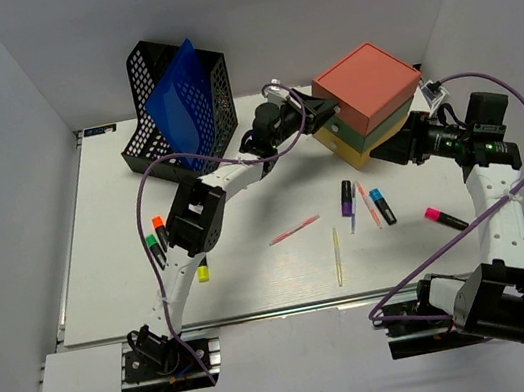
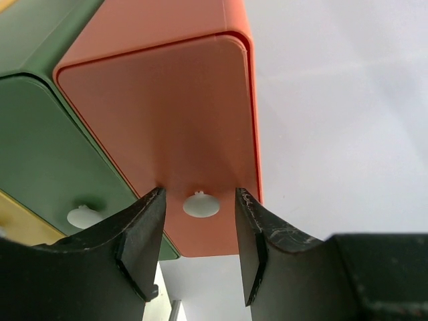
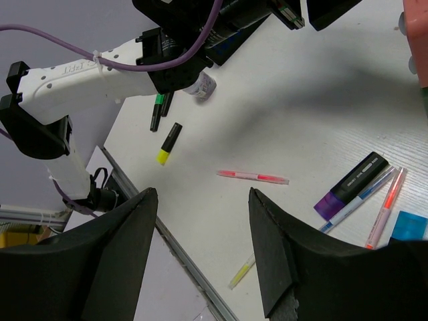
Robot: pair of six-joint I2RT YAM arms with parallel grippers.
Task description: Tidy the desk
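The left fingers (image 2: 144,234) stood at the front of the orange drawer (image 2: 167,114), the top one of a stacked drawer unit (image 1: 366,96) at the far right part of the worktop (image 1: 257,283). They were parted, one on each side of the small white knob (image 2: 200,204). A narrow gap remained on both sides and they gripped nothing.

The right fingers (image 3: 127,254) hung above the worktop just beside the right side of the unit. They were wide apart and held nothing.

The white worktop filled the space between the grey walls. At its far left stood a black mesh file holder (image 1: 176,110) with a blue folder (image 1: 181,93) inside. A purple marker (image 1: 346,198), a blue marker (image 1: 383,206), a pink marker (image 1: 445,218), a pink pen (image 1: 294,230) and a yellow pen (image 1: 337,256) lay loose in the middle and on the right. An orange marker (image 1: 159,230), a green marker (image 1: 154,250) and a yellow highlighter (image 1: 202,270) lay on the left, near the left arm.
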